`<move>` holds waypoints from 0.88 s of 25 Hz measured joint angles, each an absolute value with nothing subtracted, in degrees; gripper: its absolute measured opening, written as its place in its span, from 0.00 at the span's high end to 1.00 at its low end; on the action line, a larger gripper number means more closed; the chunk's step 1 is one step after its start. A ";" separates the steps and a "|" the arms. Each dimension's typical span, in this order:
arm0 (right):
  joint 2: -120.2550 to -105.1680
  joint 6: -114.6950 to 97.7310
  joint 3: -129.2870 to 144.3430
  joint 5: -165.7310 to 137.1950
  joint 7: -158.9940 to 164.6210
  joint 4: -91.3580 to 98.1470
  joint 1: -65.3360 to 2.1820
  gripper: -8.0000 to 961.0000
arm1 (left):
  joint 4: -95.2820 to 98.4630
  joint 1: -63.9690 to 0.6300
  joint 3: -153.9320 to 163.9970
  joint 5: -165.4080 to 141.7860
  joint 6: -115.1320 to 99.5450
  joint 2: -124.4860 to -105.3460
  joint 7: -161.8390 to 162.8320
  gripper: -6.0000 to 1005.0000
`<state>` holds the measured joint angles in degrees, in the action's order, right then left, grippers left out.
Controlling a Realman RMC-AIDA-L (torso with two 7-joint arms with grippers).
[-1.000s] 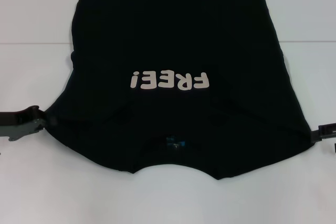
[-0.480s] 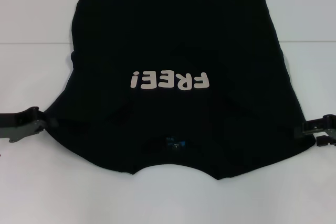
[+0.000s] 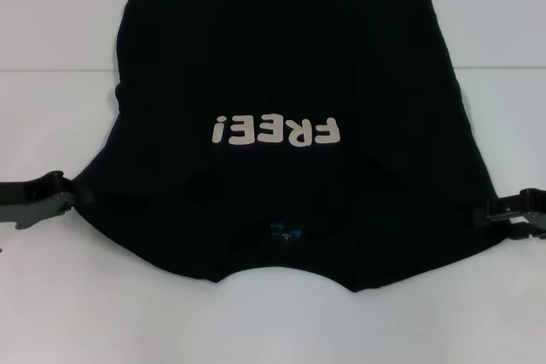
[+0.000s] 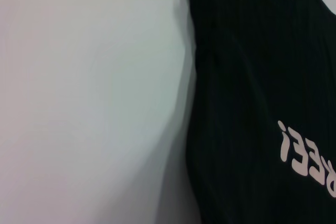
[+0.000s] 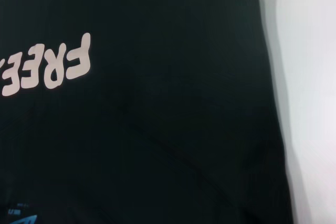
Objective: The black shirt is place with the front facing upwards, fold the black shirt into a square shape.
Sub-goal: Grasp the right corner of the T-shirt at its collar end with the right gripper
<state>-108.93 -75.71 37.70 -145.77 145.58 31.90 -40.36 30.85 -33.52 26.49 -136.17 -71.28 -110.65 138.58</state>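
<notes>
black shirt (image 3: 290, 83) flat, left pincer (image 3: 78, 196) and right pincer (image 3: 488, 211) at its edges, grip unclear

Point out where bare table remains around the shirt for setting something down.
Bare white table lies left and right of the black shirt, and in a strip before its collar. It is crowded by the sleeves, where the left gripper and right gripper meet the cloth.
</notes>
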 joint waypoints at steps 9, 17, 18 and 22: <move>-109.58 -75.33 37.71 -145.59 145.19 31.74 -40.79 0.13 | 30.86 -33.47 26.45 -135.85 -71.28 -110.66 138.26 0.97; -109.73 -74.18 37.71 -145.72 145.14 31.73 -40.80 0.13 | 30.85 -33.57 26.45 -135.85 -71.28 -110.65 138.25 0.97; -109.72 -73.99 37.70 -145.65 145.14 31.71 -40.80 0.13 | 30.85 -33.57 26.45 -135.85 -71.28 -110.66 138.25 0.97; -109.78 -73.77 37.67 -145.56 145.11 30.99 -41.20 0.13 | 30.81 -33.56 26.51 -135.48 -71.28 -110.68 138.21 0.97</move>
<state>-109.78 -73.77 37.67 -145.56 145.11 30.99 -41.20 30.81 -33.56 26.51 -135.48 -71.28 -110.68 138.21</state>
